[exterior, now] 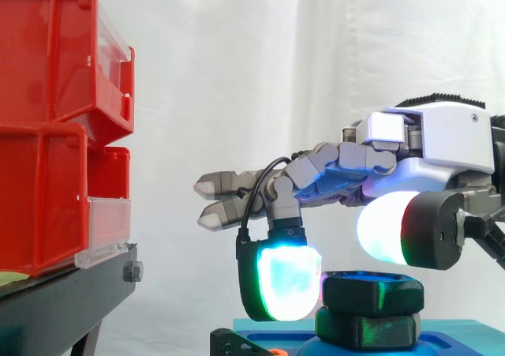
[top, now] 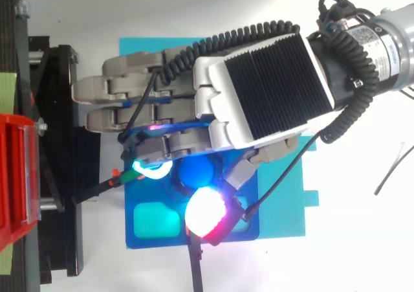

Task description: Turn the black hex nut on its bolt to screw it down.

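Note:
The black hex nut (exterior: 372, 291) sits on its bolt above a second black nut (exterior: 367, 330) on the blue base (top: 152, 219). My hand (exterior: 442, 139) reaches in from the right above it. One finger is bent down, and its cyan-green glowing pad (exterior: 286, 283) rests against the nut's left side. The thumb's white-red glowing pad (exterior: 384, 228) hovers just above the nut's near edge, not touching it. The other fingers (exterior: 229, 184) stretch out straight to the left. From above, the hand covers the nut, and the bolt's blue top (top: 194, 171) shows between finger and thumb.
Red bins (exterior: 55, 127) are stacked on a black stand (exterior: 71, 293) to the left, close to the straight fingertips. The blue base lies on a teal mat (top: 284, 201). A thin loose wire (top: 393, 169) lies at the right on the white table.

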Robot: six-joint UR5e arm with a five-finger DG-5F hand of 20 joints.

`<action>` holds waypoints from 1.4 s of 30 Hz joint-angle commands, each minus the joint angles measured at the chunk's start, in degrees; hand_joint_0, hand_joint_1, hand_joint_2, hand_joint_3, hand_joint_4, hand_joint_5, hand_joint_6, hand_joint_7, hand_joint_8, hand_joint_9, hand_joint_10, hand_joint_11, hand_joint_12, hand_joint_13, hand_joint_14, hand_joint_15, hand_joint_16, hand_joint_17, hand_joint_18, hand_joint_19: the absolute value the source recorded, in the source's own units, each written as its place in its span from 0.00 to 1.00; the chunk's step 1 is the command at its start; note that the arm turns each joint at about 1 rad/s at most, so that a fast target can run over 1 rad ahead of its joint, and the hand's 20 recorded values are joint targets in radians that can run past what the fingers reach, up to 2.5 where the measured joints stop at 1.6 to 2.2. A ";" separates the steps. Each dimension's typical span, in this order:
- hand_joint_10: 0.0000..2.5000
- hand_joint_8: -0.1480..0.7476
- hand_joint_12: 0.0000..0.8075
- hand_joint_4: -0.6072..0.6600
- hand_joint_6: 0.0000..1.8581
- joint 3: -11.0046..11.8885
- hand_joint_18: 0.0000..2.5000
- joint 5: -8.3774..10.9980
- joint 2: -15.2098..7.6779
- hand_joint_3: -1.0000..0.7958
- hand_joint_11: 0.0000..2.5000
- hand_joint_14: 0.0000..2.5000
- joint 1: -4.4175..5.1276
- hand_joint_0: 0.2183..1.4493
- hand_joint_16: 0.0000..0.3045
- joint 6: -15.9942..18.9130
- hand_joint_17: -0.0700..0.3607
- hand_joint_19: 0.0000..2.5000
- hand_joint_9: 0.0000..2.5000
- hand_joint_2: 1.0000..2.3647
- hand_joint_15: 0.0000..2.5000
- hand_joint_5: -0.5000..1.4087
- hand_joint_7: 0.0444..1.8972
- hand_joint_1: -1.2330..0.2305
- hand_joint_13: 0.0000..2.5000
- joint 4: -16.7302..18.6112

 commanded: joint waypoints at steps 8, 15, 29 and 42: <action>0.00 0.47 0.42 0.68 0.44 0.70 0.07 -1.23 0.00 0.28 0.00 0.00 -0.88 0.24 0.15 0.44 0.41 0.05 0.13 0.00 0.00 0.18 0.57 0.60 0.04 0.92; 0.00 0.47 0.42 0.66 0.42 0.96 0.07 -1.14 0.00 0.28 0.00 0.00 -0.53 0.24 0.15 1.14 0.41 0.05 0.14 0.00 0.00 0.18 0.57 0.60 0.04 1.80; 0.00 0.46 0.42 0.69 0.30 0.96 0.07 1.76 -0.09 0.28 0.00 0.00 1.94 0.24 0.16 1.06 0.41 0.05 0.13 0.00 0.00 0.20 0.70 0.60 0.04 4.09; 0.00 0.46 0.42 0.69 0.27 -0.36 0.06 3.43 -0.09 0.28 0.00 0.00 3.60 0.24 0.16 -0.35 0.41 0.05 0.13 0.00 0.00 0.20 0.71 0.60 0.03 4.09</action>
